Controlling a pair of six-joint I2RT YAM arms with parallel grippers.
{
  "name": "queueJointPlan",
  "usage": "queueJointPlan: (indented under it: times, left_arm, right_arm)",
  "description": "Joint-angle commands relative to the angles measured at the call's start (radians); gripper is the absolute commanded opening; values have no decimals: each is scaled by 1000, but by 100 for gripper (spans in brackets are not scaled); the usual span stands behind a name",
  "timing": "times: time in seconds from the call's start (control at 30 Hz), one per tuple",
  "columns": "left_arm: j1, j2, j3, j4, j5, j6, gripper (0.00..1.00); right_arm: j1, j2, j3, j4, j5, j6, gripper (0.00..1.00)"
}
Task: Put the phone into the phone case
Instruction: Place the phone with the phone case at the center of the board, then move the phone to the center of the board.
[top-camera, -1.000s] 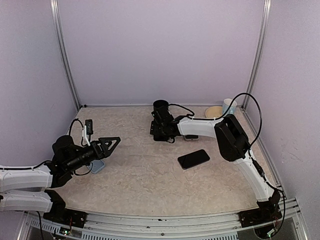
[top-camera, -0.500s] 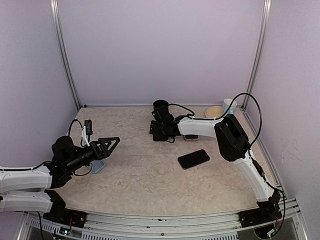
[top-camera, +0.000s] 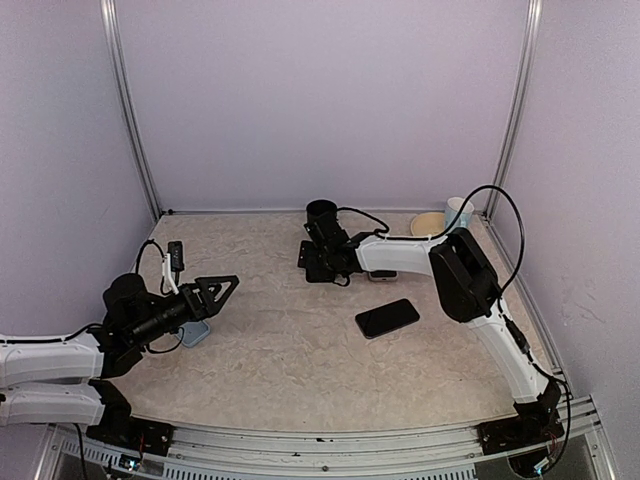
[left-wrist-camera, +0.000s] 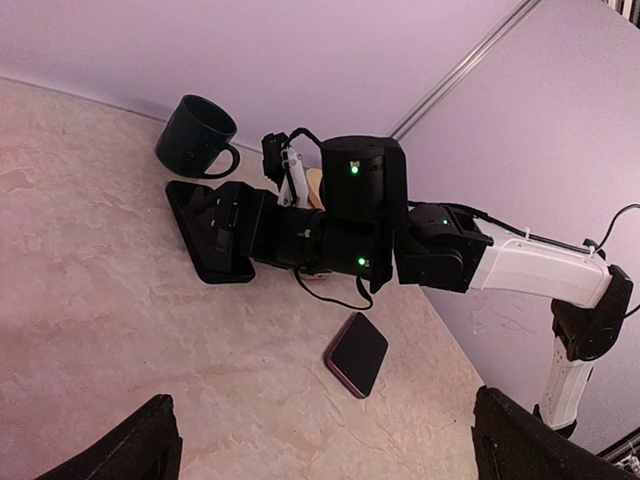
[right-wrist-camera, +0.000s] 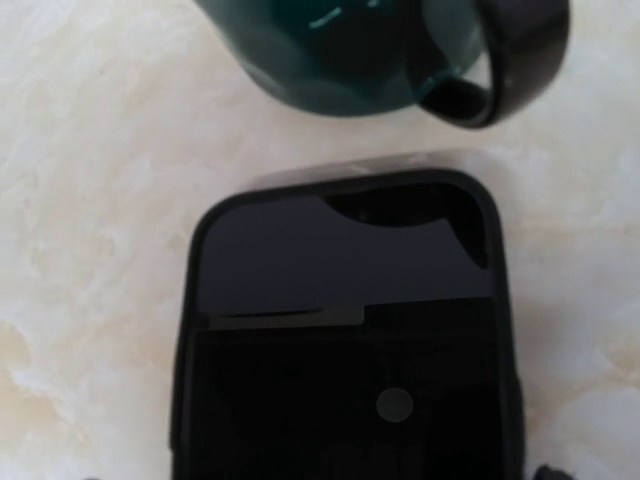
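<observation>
Marbled table (top-camera: 270, 350): our left gripper (top-camera: 222, 293) gapes open, lower left; right gripper (top-camera: 322, 262) is open, not gripping the case (right-wrist-camera: 345, 330).

Dark phone (top-camera: 387, 318) flat on table (top-camera: 270, 350), black phone case (right-wrist-camera: 345, 330) flat nearby, with a phone in it

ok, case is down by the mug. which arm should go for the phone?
Right, I'd say. The right gripper hovers open over the phone case, and the phone lies close by on that side. The left gripper, open too, sits far off at the left edge.
</observation>
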Motion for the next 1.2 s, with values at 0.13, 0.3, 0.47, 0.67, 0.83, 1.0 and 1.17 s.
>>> queueJointPlan:
  times: [0.13, 0.3, 0.47, 0.67, 0.83, 1.0, 1.17]
  left_arm:
    - [3, -29, -12, -9, -26, 7, 99]
    - [3, -36, -7, -41, -45, 5, 99]
    - [3, -53, 9, -102, -83, 5, 99]
    - [3, -63, 28, -163, -120, -4, 99]
    - [0, -33, 39, -153, -86, -8, 99]
    - [-22, 15, 58, -124, -68, -8, 99]
    - [-81, 74, 93, -96, -73, -9, 99]
  right_arm:
    - [-8, -119, -101, 60, 3, -121, 100]
    - [-5, -227, -207, 155, -89, -277, 100]
    - [3, -375, -376, 233, -187, -443, 100]
    - [3, -554, -565, 233, -266, -541, 100]
    - [2, -680, -715, 193, -293, -579, 100]
    - [-14, -770, -842, 162, -321, -569, 100]
    - [-58, -865, -968, 180, -354, -510, 100]
